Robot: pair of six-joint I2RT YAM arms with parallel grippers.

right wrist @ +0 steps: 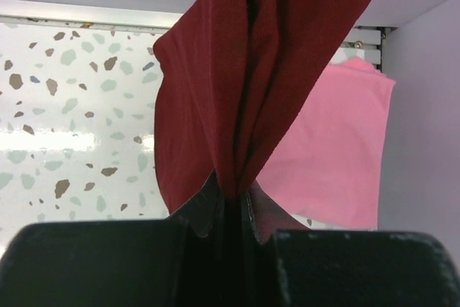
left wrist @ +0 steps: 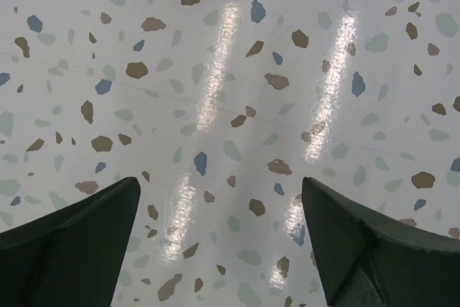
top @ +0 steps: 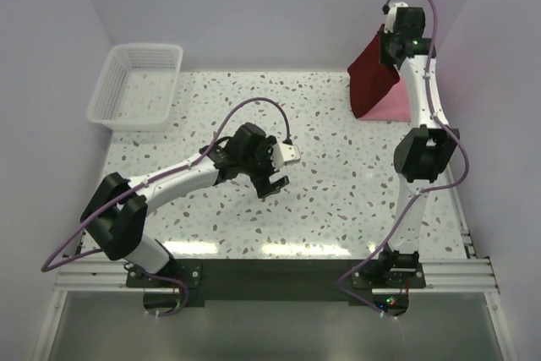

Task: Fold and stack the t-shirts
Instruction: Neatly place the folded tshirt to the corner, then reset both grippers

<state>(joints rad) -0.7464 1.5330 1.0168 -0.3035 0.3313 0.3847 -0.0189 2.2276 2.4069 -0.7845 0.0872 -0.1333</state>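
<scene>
My right arm rises from its base at five o'clock of the table [top: 338,200], bends at the elbow, and stretches up toward one o'clock. At its tip, my right gripper [top: 393,42] is raised above the surface with its jaws pinched narrow on a bunched edge of the dark red t-shirt [top: 372,73]. The shirt hangs from the grip in loose folds. In the right wrist view the cloth fans out from between my fingers [right wrist: 208,210].

The light pink t-shirt [top: 390,110] lies flat on the table at one o'clock, next to the right wall. The hanging red shirt covers part of it.

My left arm reaches from seven o'clock, low and slanted, toward the table's centre. My left gripper [top: 286,168] is there with its jaws spread wide, holding nothing. The left wrist view shows only speckled tabletop between them.

A white mesh basket [top: 135,86] sits at ten o'clock.
</scene>
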